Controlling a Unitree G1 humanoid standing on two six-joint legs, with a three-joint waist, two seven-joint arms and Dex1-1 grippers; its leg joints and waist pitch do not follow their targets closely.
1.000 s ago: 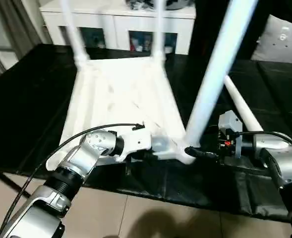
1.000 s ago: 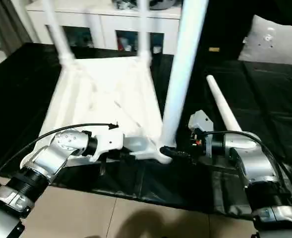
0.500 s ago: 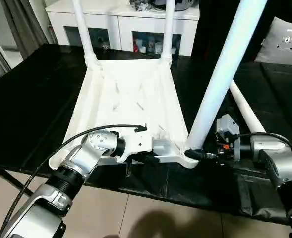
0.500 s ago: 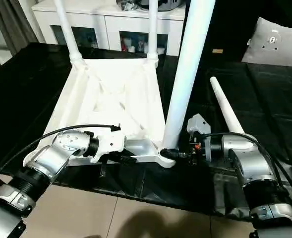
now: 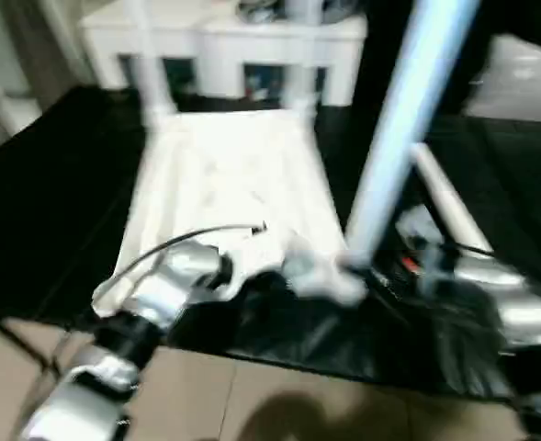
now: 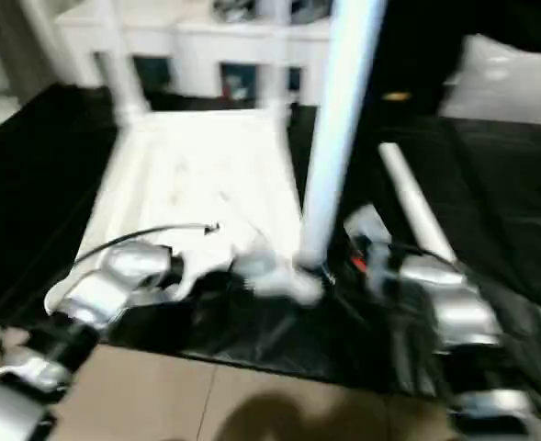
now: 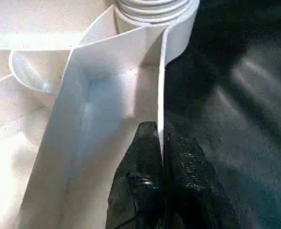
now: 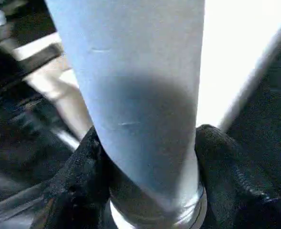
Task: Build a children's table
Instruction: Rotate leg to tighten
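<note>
We see the top [image 5: 229,184] upside down at the black table's [image 5: 50,202] near edge, left gripper [image 7: 160,157] pinching its rim, right gripper [image 8: 147,162] clasping the upright leg [image 5: 389,138].

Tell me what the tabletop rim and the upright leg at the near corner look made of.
Tabletop rim: seemingly moulded white plastic, a thin smooth wall with a soft sheen and stiffening ribs. Upright leg: likely the same white plastic, smooth and semi-matt, with faint scuffs and ringed ridges at its base.
</note>
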